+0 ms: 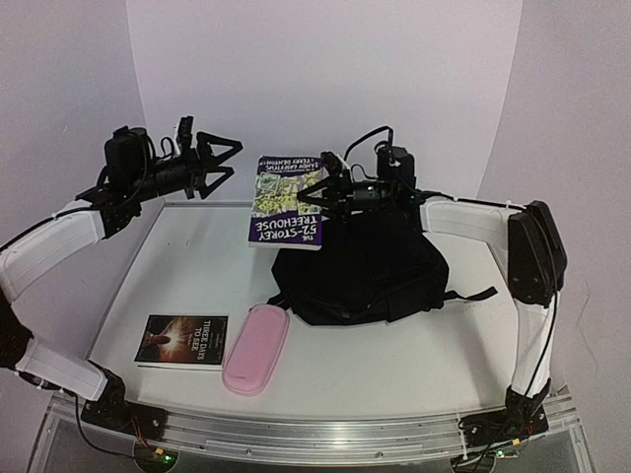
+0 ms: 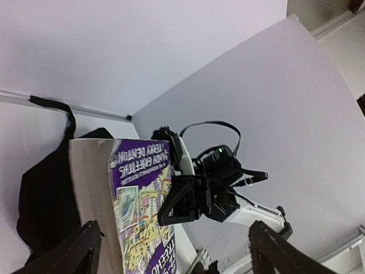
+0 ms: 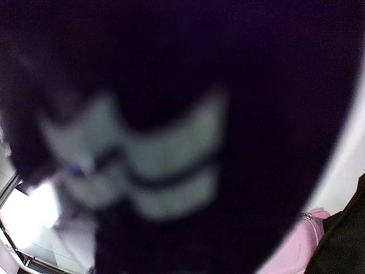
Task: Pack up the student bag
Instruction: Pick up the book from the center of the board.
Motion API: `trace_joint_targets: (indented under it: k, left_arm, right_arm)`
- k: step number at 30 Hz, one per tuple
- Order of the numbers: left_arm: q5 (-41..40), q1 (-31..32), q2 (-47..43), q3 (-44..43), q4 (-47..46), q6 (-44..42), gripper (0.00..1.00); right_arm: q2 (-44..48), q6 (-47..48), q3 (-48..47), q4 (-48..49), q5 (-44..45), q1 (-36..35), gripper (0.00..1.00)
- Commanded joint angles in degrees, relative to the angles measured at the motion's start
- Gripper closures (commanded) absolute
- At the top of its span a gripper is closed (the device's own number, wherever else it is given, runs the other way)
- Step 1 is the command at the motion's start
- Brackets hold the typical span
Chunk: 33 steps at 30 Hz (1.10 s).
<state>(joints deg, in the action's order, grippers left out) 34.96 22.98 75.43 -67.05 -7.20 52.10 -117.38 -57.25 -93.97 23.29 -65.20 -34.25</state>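
Student bag (image 1: 365,271), black, slumped centre-right on the counter (image 1: 197,266); 52-Storey Treehouse paperback (image 1: 286,202) held aloft near it, edge pinched by the right fingers (image 1: 317,189), seemingly for loading, the left fingers (image 1: 219,150) spread wide and well clear.

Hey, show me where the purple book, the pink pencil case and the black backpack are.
purple book (image 1: 281,209), top view, middle of its front cover.
pink pencil case (image 1: 256,348), top view, centre of its upper side.
black backpack (image 1: 367,271), top view, middle of its fabric body.
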Motion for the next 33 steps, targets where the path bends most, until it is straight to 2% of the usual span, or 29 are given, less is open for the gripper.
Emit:
trace_joint_targets:
  k: [1, 5, 9, 11, 18, 24, 29, 33]
  left_arm:
    - [-12.46, 0.31, -8.66, 7.05, 3.64, -2.69, 0.01]
    - [-11.88, 0.36, -10.03, 16.40, -5.84, 4.52, 0.00]
    - [-12.39, 1.56, -9.78, 27.07, -25.21, 11.87, 0.00]
    - [-14.48, 3.91, -9.28, 29.44, -31.40, 12.32, 0.00]
    - [-19.66, 11.87, -2.93, 28.39, -40.20, 9.48, 0.00]
    - [-23.97, 15.74, 7.91, 25.28, -52.41, 12.06, 0.00]
    - [-25.04, 18.75, 18.40, 18.98, -60.31, 15.52, 0.00]
    - [-25.85, 20.18, 26.44, 14.93, -70.26, 19.85, 0.00]
  right_arm:
    - [11.59, 11.01, -0.30, -7.70, 10.03, 2.47, 1.00]
    - [13.82, 12.09, -0.75, -11.72, 15.52, 3.50, 1.00]
    - [15.21, 11.39, -0.16, -11.95, 18.93, 3.58, 1.00]
    - [15.41, 11.04, -0.32, -11.95, 19.96, 3.58, 1.00]
    - [14.72, 5.13, -0.02, -10.85, 23.70, 3.58, 1.00]
    - [14.16, -2.87, 2.17, -7.93, 26.83, 3.57, 1.00]
    - [14.13, -5.80, 4.21, -3.99, 26.61, 3.57, 1.00]
    - [14.74, -6.72, 5.90, -1.56, 26.52, 3.43, 1.00]
